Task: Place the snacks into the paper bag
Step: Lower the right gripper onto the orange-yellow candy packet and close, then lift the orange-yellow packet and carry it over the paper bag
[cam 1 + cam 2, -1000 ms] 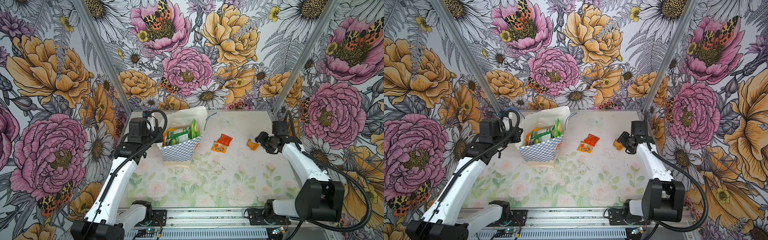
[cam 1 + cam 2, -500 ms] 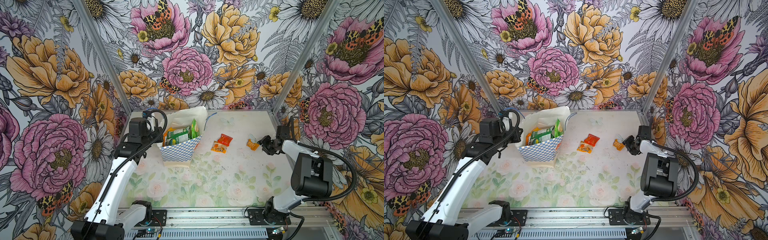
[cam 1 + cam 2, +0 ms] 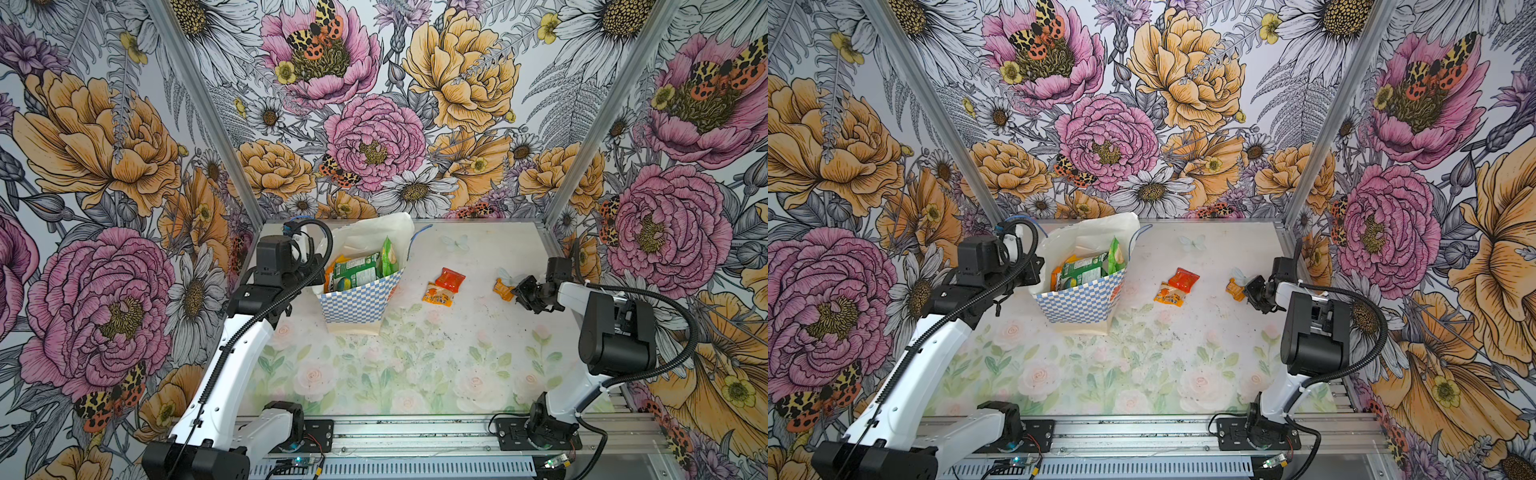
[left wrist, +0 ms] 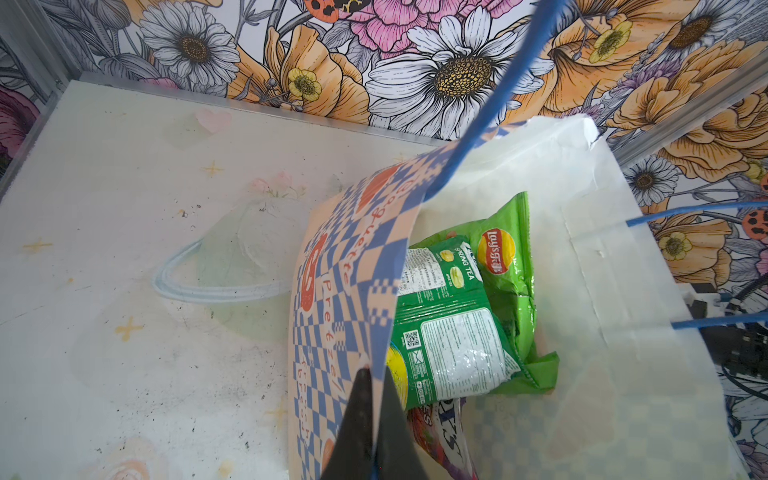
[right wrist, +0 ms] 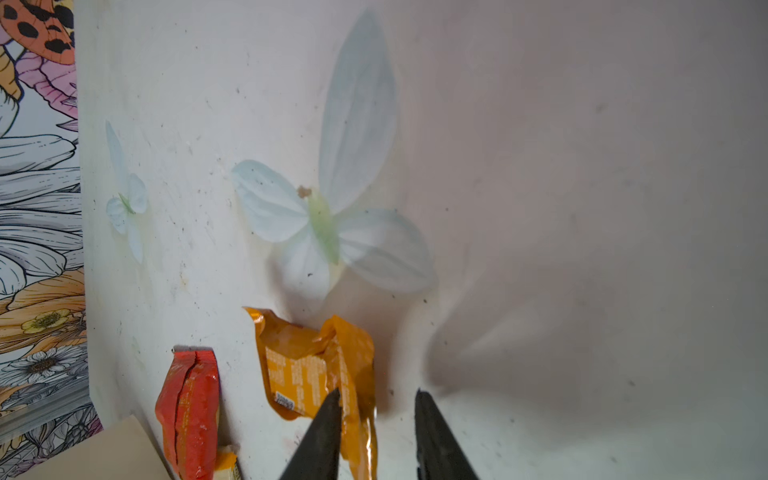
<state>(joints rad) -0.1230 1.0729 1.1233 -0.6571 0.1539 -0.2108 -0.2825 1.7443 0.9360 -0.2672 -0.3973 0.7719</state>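
Two dark fingers of the right gripper [image 5: 377,392] are standing apart, straddling the crinkled tail of a small orange sachet [image 5: 307,365] that is lying on the table [image 3: 415,361] close to the right wall; nothing is clamped yet. A little way toward the bag, a red sachet [image 3: 450,277] is touching an orange-white packet [image 3: 436,295].

Across the table the left gripper [image 4: 374,374] is pinched together on the checkered wall of the paper bag [image 4: 345,270], holding its mouth wide while the bag is standing at the back left. Inside it a bright green bag [image 4: 503,257], a green-white pack [image 4: 449,328] and a purple-pink packet [image 4: 440,432] under them are resting, and a yellow-orange pack [image 3: 331,272] is showing at the rim in a top view.

By my reckoning most of the job is done, with three small pieces waiting outside. Nothing is lying between the sachets and the bag. The blue cord handles [image 4: 490,104] are sticking out at the sides of the bag, though, and the upright green bag is crowding the mouth, so a drop could snag there.
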